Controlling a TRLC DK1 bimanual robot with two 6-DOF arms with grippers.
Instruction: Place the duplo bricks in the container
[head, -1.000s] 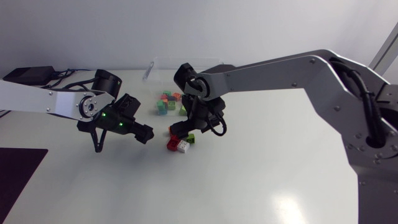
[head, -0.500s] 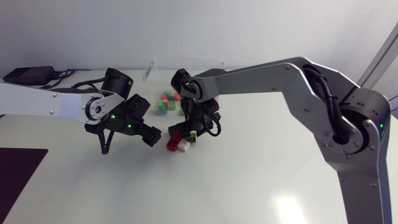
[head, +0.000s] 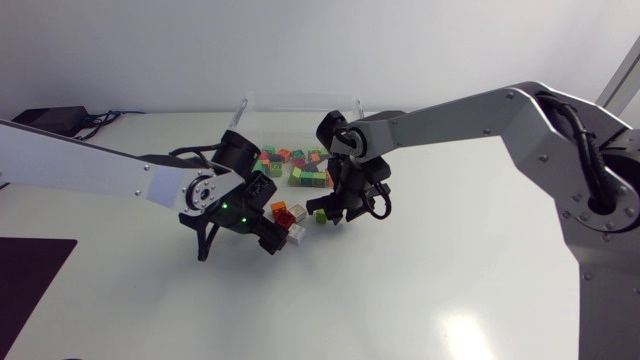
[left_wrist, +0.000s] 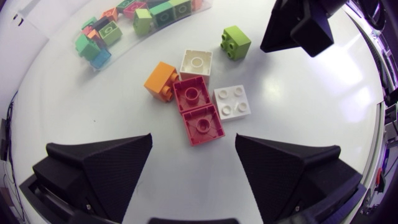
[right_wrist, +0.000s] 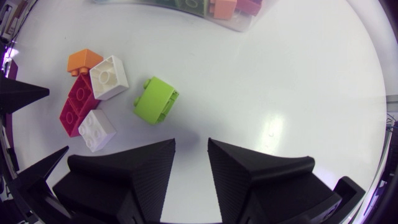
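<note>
The left gripper (left_wrist: 193, 138) has swung in over the red bricks (left_wrist: 197, 111), fingers spread. The right gripper (right_wrist: 191, 144), narrowly parted and empty, has shifted to the green brick (right_wrist: 155, 99) at their three o'clock.

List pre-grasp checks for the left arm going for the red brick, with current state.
1. Left gripper open and empty: ok.
2. Red brick centred ahead of its fingers: ok.
3. Red brick free of neighbours: not ok; orange brick and white brick sit against it.
4. Right gripper clear of the cluster: ok, it is beyond the lime brick.
5. Room left in container: cannot tell.
</note>
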